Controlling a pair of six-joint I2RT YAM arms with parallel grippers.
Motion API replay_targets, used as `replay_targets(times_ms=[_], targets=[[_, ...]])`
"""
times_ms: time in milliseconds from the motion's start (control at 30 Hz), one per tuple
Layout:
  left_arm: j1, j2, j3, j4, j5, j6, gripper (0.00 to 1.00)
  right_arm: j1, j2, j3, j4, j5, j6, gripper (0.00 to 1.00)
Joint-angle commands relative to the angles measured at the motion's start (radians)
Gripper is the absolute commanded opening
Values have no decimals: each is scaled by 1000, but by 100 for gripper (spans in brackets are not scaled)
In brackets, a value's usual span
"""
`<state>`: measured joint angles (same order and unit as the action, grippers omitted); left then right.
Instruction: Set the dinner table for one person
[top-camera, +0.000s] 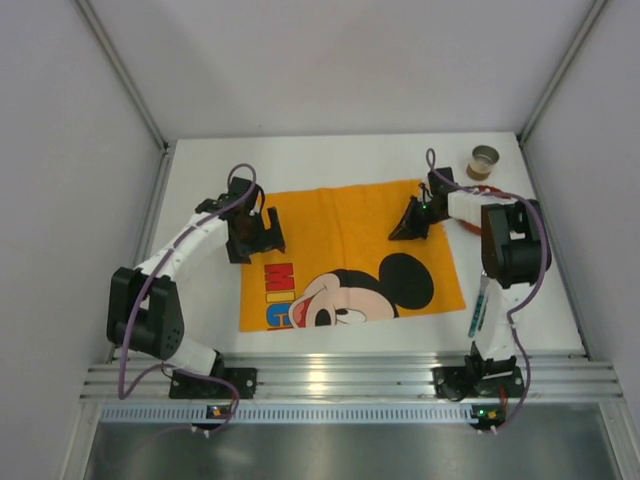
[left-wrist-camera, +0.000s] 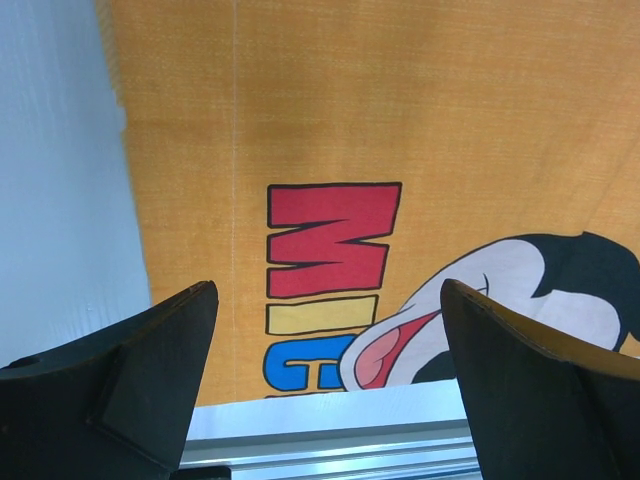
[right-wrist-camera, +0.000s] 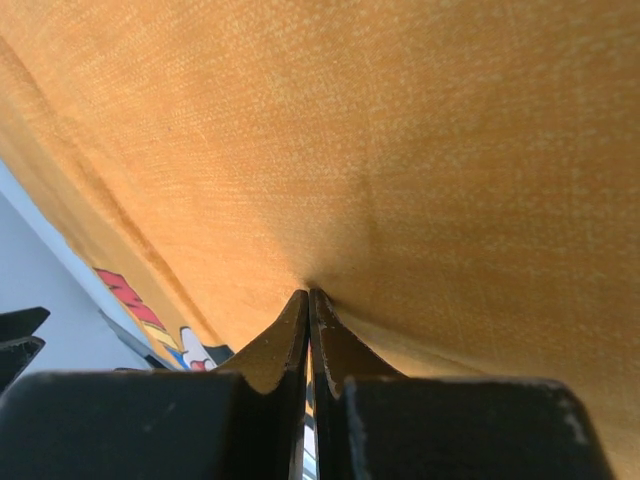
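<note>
In the middle of the worktop (top-camera: 300, 160), a placemat (top-camera: 350, 230), flat, with its near edge just short of the rail (top-camera: 350, 375) along the worktop's near side. Above the placemat's left edge, toward its far corner, the left pincer (top-camera: 258, 240), with the cloth below between its tips. On the placemat's far right part, the right pincer (top-camera: 408, 230), tips down into the cloth. Beyond the placemat's far right corner, near the worktop's back right corner, a small cup (top-camera: 483, 160), upright, apart from the cloth. Right of the placemat, beside the right arm (top-camera: 510, 250), a slim utensil (top-camera: 478, 308), lengthwise from near to far; kind unclear.
</note>
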<state>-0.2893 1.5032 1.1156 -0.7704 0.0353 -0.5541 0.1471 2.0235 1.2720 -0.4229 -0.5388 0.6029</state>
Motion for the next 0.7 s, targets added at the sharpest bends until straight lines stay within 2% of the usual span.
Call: replay_targets(times_ms=[0, 167, 333, 433, 567, 600, 667], targets=[[7, 46, 21, 36, -6, 3, 99, -12, -31, -68, -46, 195, -28, 0], [7, 167, 36, 92, 1, 2, 99, -11, -111, -181, -42, 237, 28, 0], [10, 294, 50, 128, 9, 5, 98, -9, -137, -201, -56, 215, 5, 0], [9, 357, 79, 134, 8, 5, 99, -12, -161, -192, -65, 206, 5, 0], [10, 355, 122, 122, 8, -7, 98, -15, -178, -100, -131, 166, -11, 0], [9, 344, 128, 115, 6, -12, 99, -14, -189, -73, -145, 154, -12, 10], [9, 305, 166, 86, 0, -17, 98, -11, -238, 24, -204, 137, -20, 42]])
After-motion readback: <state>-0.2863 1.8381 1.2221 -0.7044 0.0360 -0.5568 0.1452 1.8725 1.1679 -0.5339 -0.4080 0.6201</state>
